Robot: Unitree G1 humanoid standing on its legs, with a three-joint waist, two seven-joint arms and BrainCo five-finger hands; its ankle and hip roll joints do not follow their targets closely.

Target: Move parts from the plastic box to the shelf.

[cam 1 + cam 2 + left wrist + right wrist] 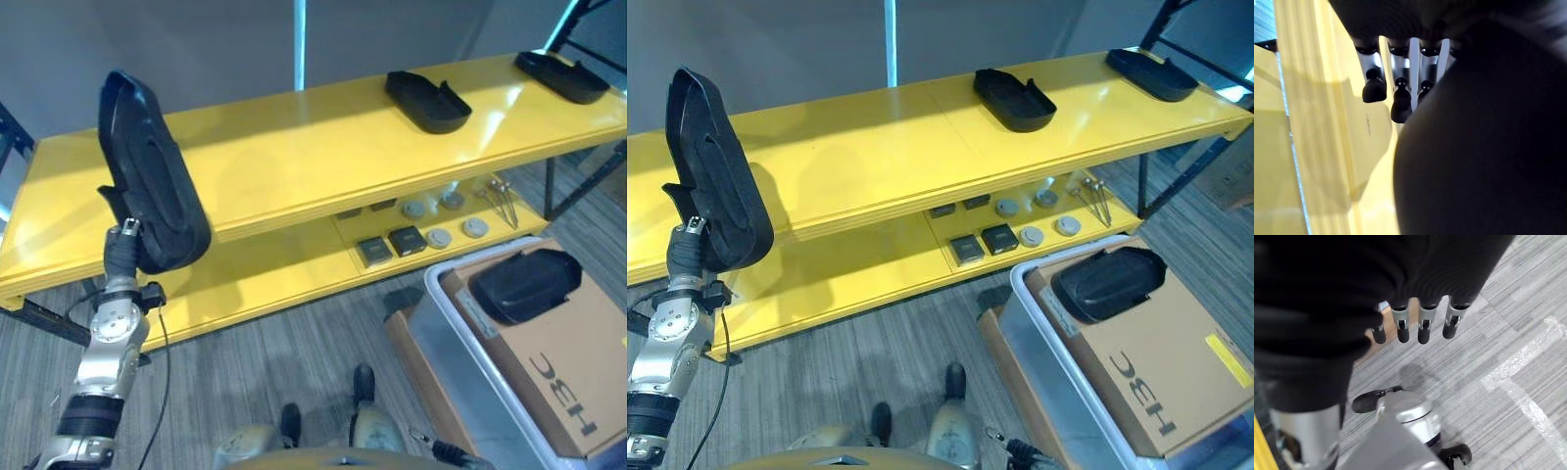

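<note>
One black part [152,176] is held up on end by the left hand [1374,88], over the left stretch of the yellow shelf [294,147]. The wrist view shows the fingers [1400,100] laid along the part's side and gripping it, with the shelf's top board right behind them.

Two more parts are already parked on the top board: one [426,101] right of the middle, the other [563,76] out at the far right end. They're well apart and both lie flat.

Another part [524,284] is left in the plastic box [460,362] on the floor to the right. It's lying on a cardboard carton [578,362] that's sat inside the box. Big black print is stamped on the carton, upside down from here, and a small yellow label [1227,360] is stuck near its right edge.

On the lower board, a couple of small dark boxes [407,240] and some grey discs [439,237] are laid out near the right end.

The right hand [1422,328] is hung low over the grey carpet [1508,323], fingers loose and straight, nothing in them.
</note>
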